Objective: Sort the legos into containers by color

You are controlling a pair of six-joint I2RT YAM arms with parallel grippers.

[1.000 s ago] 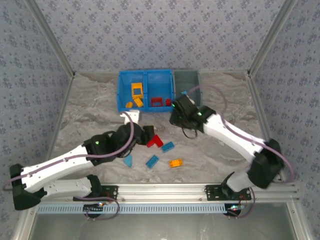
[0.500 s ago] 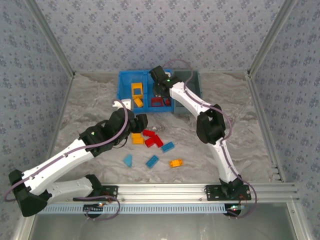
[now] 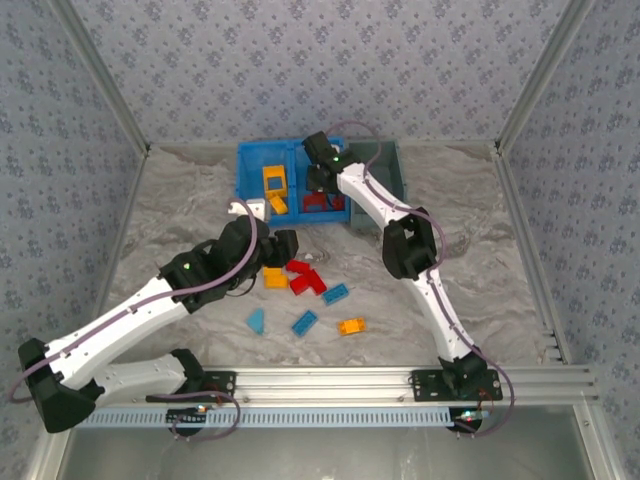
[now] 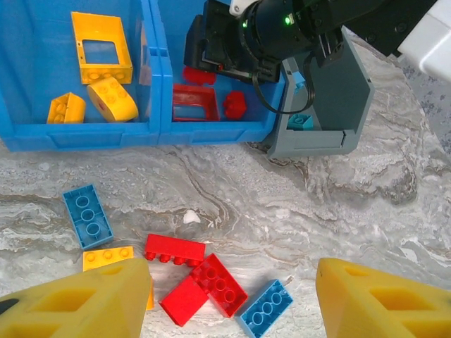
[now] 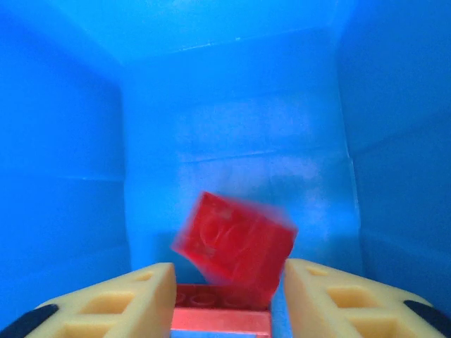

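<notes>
- The right gripper (image 5: 229,269), jaws parted in release, hangs inside the right compartment of the blue bin (image 4: 77,134). A blurred, tilted red brick (image 5: 236,246) shows just ahead of its fingertips, above a red frame (image 4: 196,102) lying on the bin floor.
- The left gripper (image 4: 232,274), jaws wide and grasping nothing, hovers over the marbled worktop (image 4: 366,211). Red bricks (image 4: 175,250) lie below it between its fingers, a light blue brick (image 4: 264,308) beside them and an orange brick (image 4: 106,257) by one finger.
- Beyond that gripper, the grey bin (image 4: 338,98) adjoins the blue bin, whose left compartment holds yellow pieces (image 4: 102,48).
</notes>
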